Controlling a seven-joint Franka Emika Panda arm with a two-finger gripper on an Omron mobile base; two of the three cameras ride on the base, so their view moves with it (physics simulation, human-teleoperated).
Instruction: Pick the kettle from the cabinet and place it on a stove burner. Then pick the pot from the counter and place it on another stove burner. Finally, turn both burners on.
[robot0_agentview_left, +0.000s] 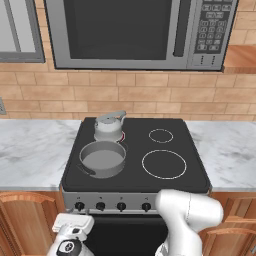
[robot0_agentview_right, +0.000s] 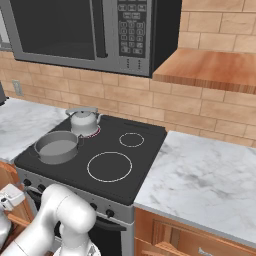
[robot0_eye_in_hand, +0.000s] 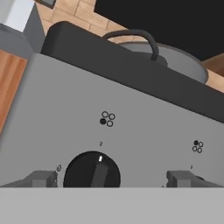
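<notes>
The silver kettle (robot0_agentview_left: 109, 127) (robot0_agentview_right: 83, 121) stands on the back left burner of the black stove (robot0_agentview_left: 192, 172) (robot0_agentview_right: 150, 167), with a red glow at its base. The wide grey pot (robot0_agentview_left: 103, 158) (robot0_agentview_right: 56, 146) (robot0_eye_in_hand: 181, 61) sits on the front left burner, just in front of the kettle. My gripper (robot0_eye_in_hand: 111, 178) hangs low at the stove's front panel, open. Its fingertips (robot0_eye_in_hand: 41, 178) stand either side of the leftmost black knob (robot0_eye_in_hand: 92, 173) (robot0_agentview_left: 79, 205), apart from it. The wooden cabinet shelf (robot0_agentview_right: 210, 70) (robot0_agentview_left: 242, 57) is at the upper right.
More knobs (robot0_agentview_left: 121, 205) line the grey front panel. The two right burners (robot0_agentview_left: 164, 164) (robot0_agentview_right: 109, 166) are bare. White marble counter (robot0_agentview_left: 30, 150) (robot0_agentview_right: 200, 180) flanks the stove. A microwave (robot0_agentview_left: 135, 30) hangs above. Brown drawer fronts (robot0_agentview_left: 25, 220) sit below.
</notes>
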